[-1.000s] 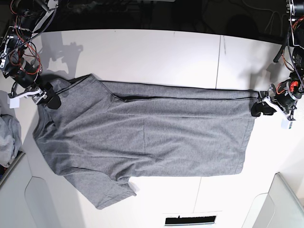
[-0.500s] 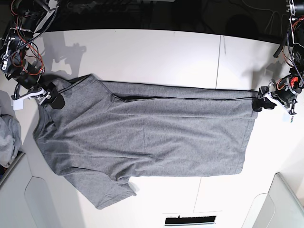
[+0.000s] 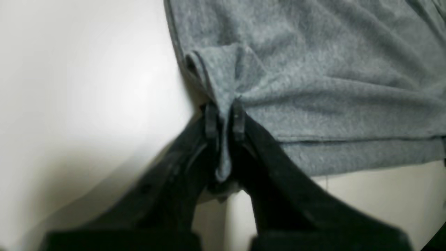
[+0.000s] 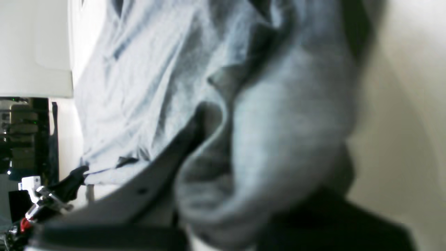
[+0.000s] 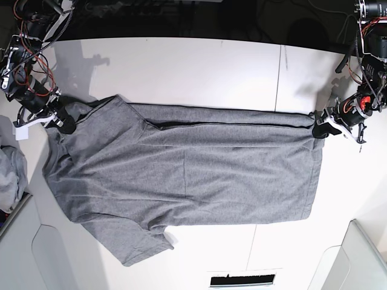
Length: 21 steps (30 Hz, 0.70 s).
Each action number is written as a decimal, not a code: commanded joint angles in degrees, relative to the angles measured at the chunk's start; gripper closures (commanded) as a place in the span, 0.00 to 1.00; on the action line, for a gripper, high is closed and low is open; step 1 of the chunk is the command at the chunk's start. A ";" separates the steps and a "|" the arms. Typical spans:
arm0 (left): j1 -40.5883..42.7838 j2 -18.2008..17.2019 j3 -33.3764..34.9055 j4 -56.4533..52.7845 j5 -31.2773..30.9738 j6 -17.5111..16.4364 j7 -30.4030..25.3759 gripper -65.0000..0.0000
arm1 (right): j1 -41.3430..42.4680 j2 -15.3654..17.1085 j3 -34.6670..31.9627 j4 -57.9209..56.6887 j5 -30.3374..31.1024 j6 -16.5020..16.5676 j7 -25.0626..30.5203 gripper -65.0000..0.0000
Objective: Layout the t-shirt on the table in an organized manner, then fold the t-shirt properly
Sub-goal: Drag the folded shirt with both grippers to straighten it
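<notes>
1. Now, I had the left gripper (image 3: pixel 224 120) clamped on the hem corner of the t-shirt (image 5: pixel 187 181), and the right gripper (image 5: pixel 60 122) pinching its shoulder.
2. Shirt lay flat on the table (image 5: pixel 199 66) between both arms, each at its own end.
3. Long axis ran gripper to gripper, collar toward my right arm.

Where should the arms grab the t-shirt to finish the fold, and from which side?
Probably the two ends of the folded far edge, where the left gripper and right gripper are pinched shut on the t-shirt. Come in from each end, low along the table; the shirt lies flat, so only its edges offer a liftable lip.
</notes>
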 commanded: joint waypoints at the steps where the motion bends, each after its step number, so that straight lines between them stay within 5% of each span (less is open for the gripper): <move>1: -0.44 -1.29 -0.04 0.68 0.20 -0.08 0.90 1.00 | 0.74 0.81 0.04 0.70 1.31 0.98 0.17 1.00; 11: 9.18 -7.78 -0.04 13.27 -5.95 -0.08 3.50 1.00 | -2.89 6.45 0.07 2.51 10.80 1.79 -9.03 1.00; 21: 20.65 -8.41 -0.07 24.52 -6.40 -0.08 3.52 1.00 | -11.65 10.56 0.11 2.82 18.78 2.82 -13.73 1.00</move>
